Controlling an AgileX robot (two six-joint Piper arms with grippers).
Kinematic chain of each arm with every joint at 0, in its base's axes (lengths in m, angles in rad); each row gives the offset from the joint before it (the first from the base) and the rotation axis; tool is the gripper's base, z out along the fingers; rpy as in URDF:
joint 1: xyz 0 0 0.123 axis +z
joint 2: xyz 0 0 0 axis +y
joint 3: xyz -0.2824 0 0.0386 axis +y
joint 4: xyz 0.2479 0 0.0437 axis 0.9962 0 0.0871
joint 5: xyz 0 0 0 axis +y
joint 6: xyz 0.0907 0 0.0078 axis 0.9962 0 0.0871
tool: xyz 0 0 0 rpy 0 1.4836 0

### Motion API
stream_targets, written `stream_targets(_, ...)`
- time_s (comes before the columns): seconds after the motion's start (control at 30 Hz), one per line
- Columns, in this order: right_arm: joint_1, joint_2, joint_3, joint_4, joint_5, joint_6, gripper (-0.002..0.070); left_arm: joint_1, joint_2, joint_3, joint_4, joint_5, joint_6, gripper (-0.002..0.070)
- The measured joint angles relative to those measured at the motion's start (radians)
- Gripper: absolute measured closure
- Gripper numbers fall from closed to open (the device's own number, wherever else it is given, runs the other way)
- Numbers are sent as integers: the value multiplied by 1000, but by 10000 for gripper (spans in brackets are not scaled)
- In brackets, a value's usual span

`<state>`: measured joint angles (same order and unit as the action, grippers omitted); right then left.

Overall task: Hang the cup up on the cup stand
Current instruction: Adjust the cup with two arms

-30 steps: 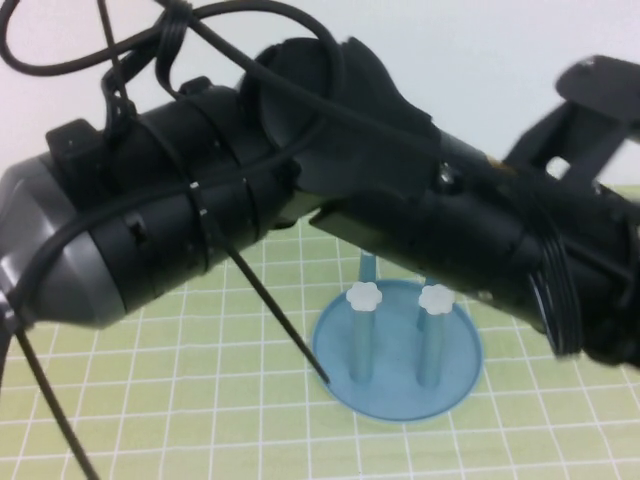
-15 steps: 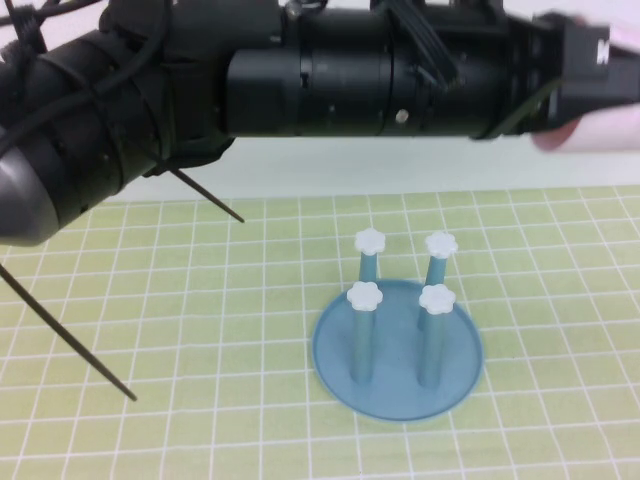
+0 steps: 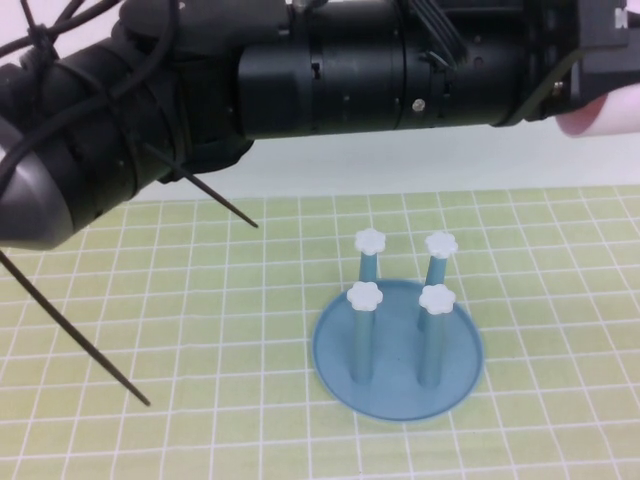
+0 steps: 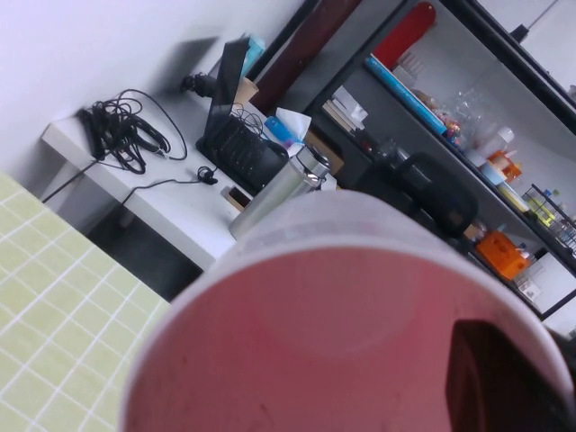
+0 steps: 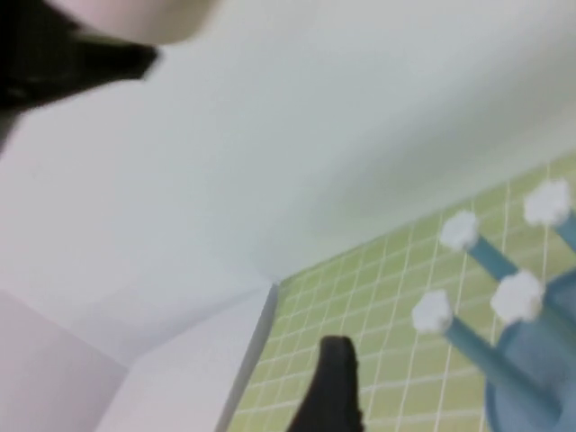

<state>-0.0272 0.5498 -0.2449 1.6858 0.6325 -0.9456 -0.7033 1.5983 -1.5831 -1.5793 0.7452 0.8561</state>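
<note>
The left hand (image 3: 600,55) was raised high above the table at about 2 o'clock from the cup stand (image 3: 397,345), at the end of the left arm (image 3: 330,70), which reached across the whole upper part of the high view. It gripped the cup (image 4: 346,324): in the left wrist view the pink open mouth filled the picture, with one dark finger (image 4: 504,378) inside the rim, so the hold looked like a pinch on the wall. In the high view only a pale pink patch of the cup (image 3: 605,105) showed past the hand.

The right hand (image 5: 333,387) appeared only as a dark finger in its own wrist view, looking toward the stand from the side; whether it was open or closed could not be told.

As a judgement, the pickup was done and the hanging was not. The cup was in the air and well apart from all four pegs, each with its white cap (image 3: 364,295) bare. Left to do: carry the cup over a peg, turn the mouth downward, lower it on and let go.

Room seemed ample. The stand stood alone on the green gridded table (image 3: 150,320), with open mat all round it. The table's far edge ran at 12 o'clock beneath the arm. Loose black cables (image 3: 85,345) trailing at 9 o'clock were the only likely snag.
</note>
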Motion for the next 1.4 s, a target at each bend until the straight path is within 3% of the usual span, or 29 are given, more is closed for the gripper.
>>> stream_targets(0.1, 0, 0, -36, -58, -28, -45, 66, 0, 0, 0, -32, 4, 0, 667)
stream_targets(0.37, 0, 0, -116, -670, -97, 123, 92, 0, 0, 0, -47, 11, 0, 667)
stream_targets(0.57, 0, 0, -210, -982, -113, 192, 143, 0, 0, 0, -48, 11, 0, 667)
stream_targets(0.7, 0, 5, -261, -1278, -81, 395, 146, 0, 0, 0, -48, 17, 0, 667)
stream_targets(0.83, 0, 72, -282, -1562, 91, 662, 150, 0, 0, 0, -46, 37, 0, 667)
stream_targets(1.03, 0, 164, -284, -1686, 185, 880, 165, 0, 0, 0, -43, 62, 0, 667)
stream_targets(1.17, 0, 168, -284, -1686, 12, 913, 209, 0, 0, 0, -43, 52, 13, 667)
stream_targets(1.4, 0, 172, -261, -1686, -646, 932, 230, 0, 0, 0, -45, 45, 76, 667)
